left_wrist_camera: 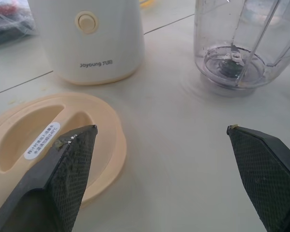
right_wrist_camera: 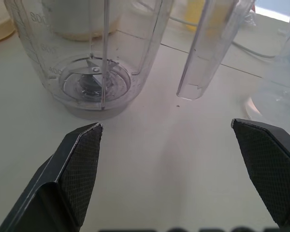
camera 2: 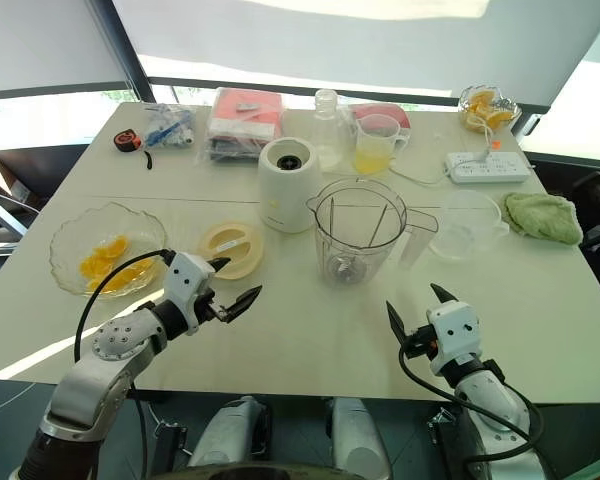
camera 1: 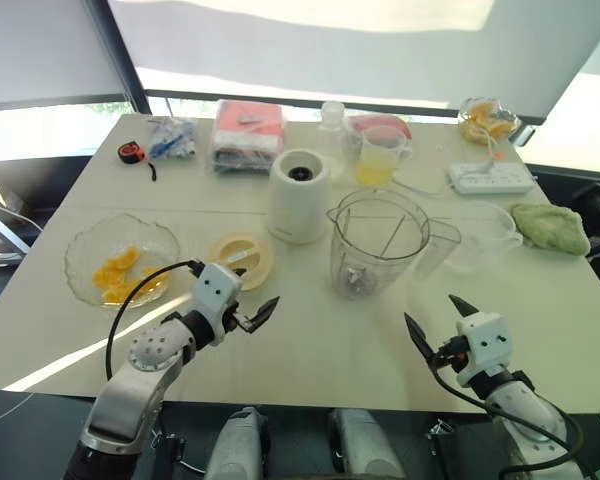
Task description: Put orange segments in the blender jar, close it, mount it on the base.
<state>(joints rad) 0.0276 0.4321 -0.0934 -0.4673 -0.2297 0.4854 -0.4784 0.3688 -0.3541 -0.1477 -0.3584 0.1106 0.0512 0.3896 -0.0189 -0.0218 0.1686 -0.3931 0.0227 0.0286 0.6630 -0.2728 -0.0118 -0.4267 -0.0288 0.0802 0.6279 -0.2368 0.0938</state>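
Rim of blender jar cut off — lid label seemingly illegible.

Front strip of the table is bare, easy passing there. The jar is open on top. Between bowl and jar the flat lid lies in the way, with the tall base just behind it.

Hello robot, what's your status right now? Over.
Left gripper and right gripper open, empty. Blender jar empty, lid off beside base. Orange segments in glass bowl. Nothing blocking jar.
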